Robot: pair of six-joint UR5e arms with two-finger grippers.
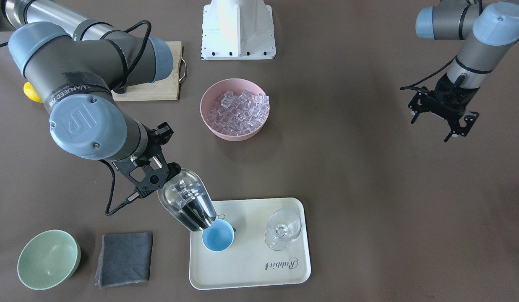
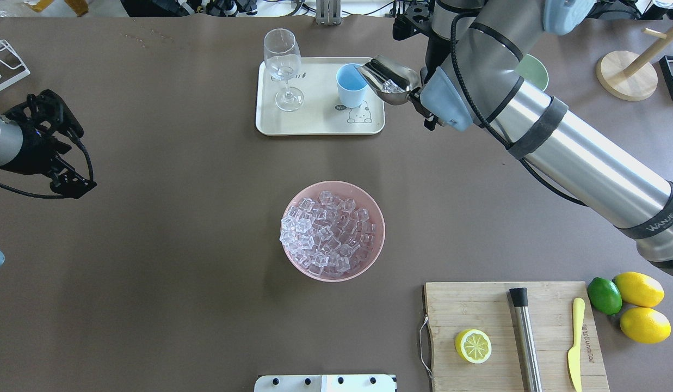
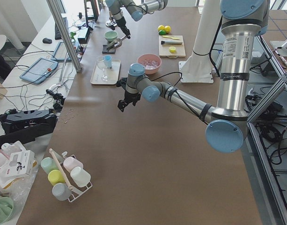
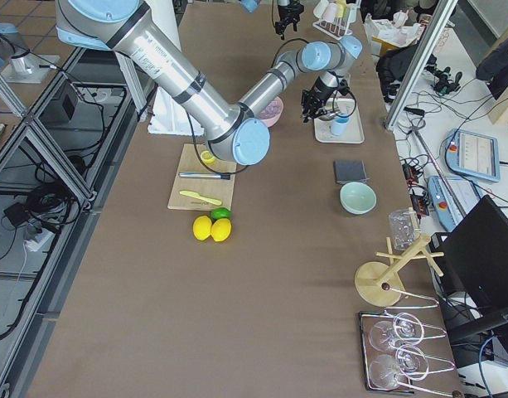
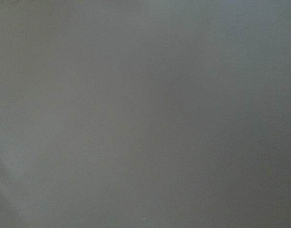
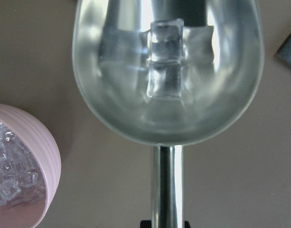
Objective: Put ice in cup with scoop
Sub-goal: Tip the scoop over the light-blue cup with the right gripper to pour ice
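The right gripper (image 1: 165, 173) is clamping the scoop (image 1: 188, 203), holding ice (image 1: 183, 189) tilted over the cup (image 1: 217, 237), while the left gripper (image 1: 434, 126) is hanging with its fingers apart.

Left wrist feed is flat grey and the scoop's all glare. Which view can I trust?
Left wrist view: uniform grey, no detail, unusable. Right wrist view: the scoop mirrors bright streaks, yet the ice in it reads sharp; the pink bowl at the edge is soft. Front-facing view: even light, soft shadows, the cup clear at the scoop's lip.
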